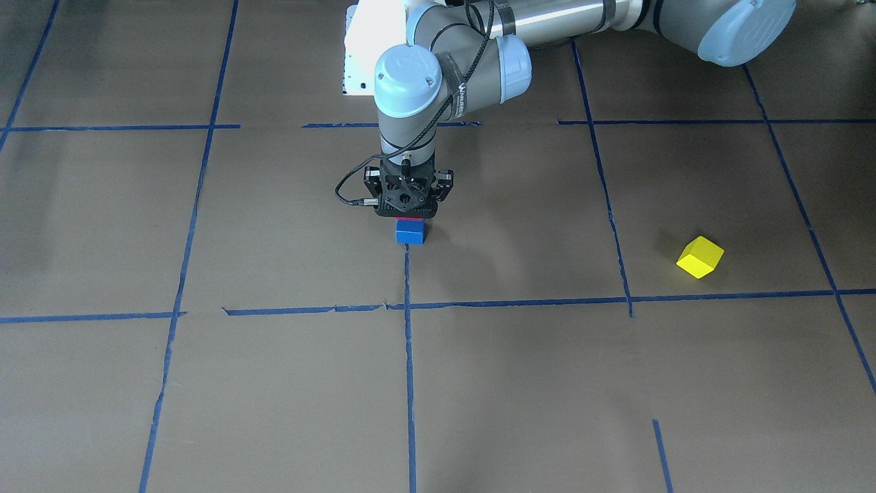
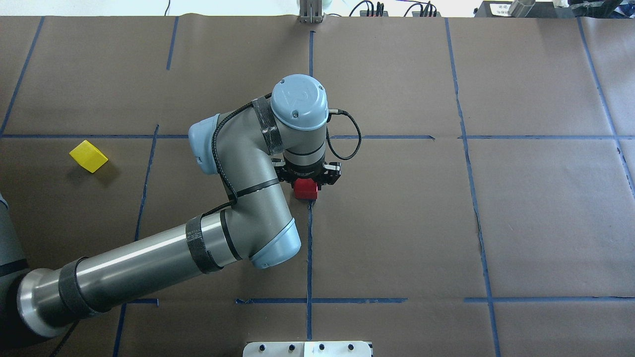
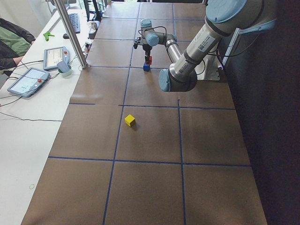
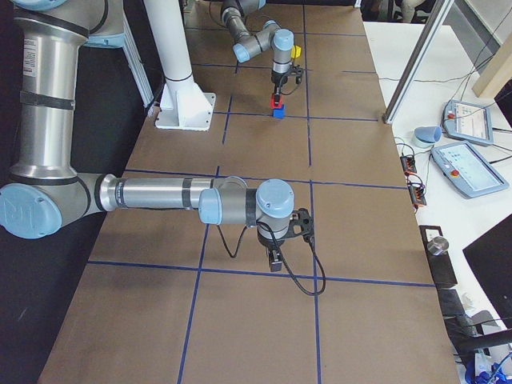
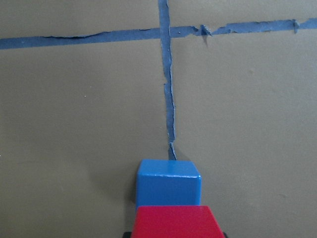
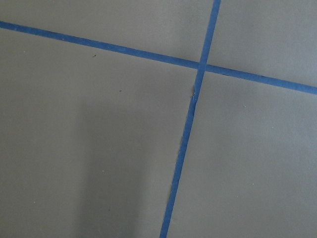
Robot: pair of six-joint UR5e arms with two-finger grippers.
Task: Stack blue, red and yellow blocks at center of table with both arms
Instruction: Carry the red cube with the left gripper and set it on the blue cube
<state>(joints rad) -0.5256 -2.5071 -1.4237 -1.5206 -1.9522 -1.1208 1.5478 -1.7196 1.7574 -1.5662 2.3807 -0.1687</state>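
Left gripper (image 1: 408, 212): pointed straight down at the table's centre and closed narrowly on the red block (image 2: 306, 189). In the left wrist view, dark finger edges are seen just beside the block's two lower corners.
Red block: held directly over the blue block (image 1: 410, 233), with their edges roughly in line. In the front-facing view only a thin red strip is seen between gripper and blue block. Whether the red one rests fully on it cannot be told.
Blue block: set flat on the table (image 1: 547, 383), at the end of a blue tape line (image 1: 408, 356) that runs toward the operators' side.
Yellow block (image 1: 700, 257): lying alone on the robot's left half of the table, turned at an angle to the tape grid and well apart from the two centre blocks. The brown paper between them is bare.
Left arm (image 2: 238, 198): bent over the table, reaching in to the centre blocks.
Right gripper (image 4: 276, 252): seen only in the exterior right view, low over a tape line and far from the blocks. Whether it is wide or narrow cannot be told.
Right wrist view: only brown paper and crossing tape are shown.
Side bench: two touch pendants (image 3: 28, 80) are laid beside the table.
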